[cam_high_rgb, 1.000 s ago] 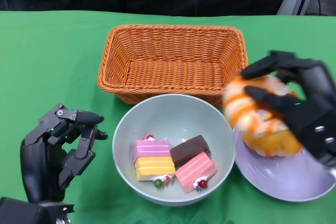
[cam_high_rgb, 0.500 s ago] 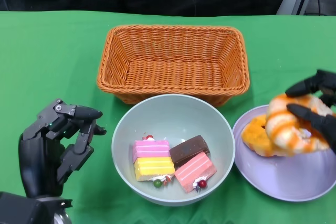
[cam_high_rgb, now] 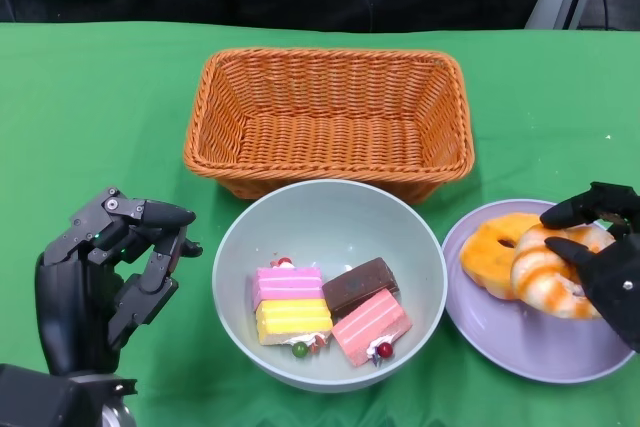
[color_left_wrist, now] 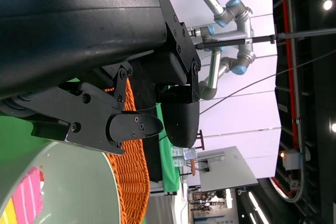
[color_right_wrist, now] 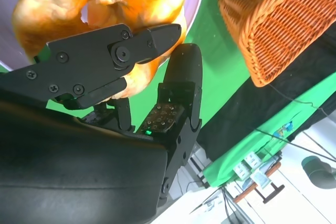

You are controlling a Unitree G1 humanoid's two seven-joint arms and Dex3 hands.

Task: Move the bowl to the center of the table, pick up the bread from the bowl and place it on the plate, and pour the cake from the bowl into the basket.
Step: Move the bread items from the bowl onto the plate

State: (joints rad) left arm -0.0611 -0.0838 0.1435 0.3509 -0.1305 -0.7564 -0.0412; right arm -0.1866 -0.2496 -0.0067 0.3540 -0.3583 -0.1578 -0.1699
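Open green tablecloth [cam_high_rgb: 90, 117] lies left of the woven orange wicker basket [cam_high_rgb: 328, 117] and pale grey-green round bowl [cam_high_rgb: 331, 282]. Basket and bowl nearly touch; no passage between. No cloth strip separates bowl from lilac round plate [cam_high_rgb: 530, 342]. Cloth right of the basket is open.

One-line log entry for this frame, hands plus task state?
phase: bread placement | right hand: holding glazed orange bread on lilac plate | left hand: free, beside grey bowl | cake slices: in bowl | wicker basket: empty
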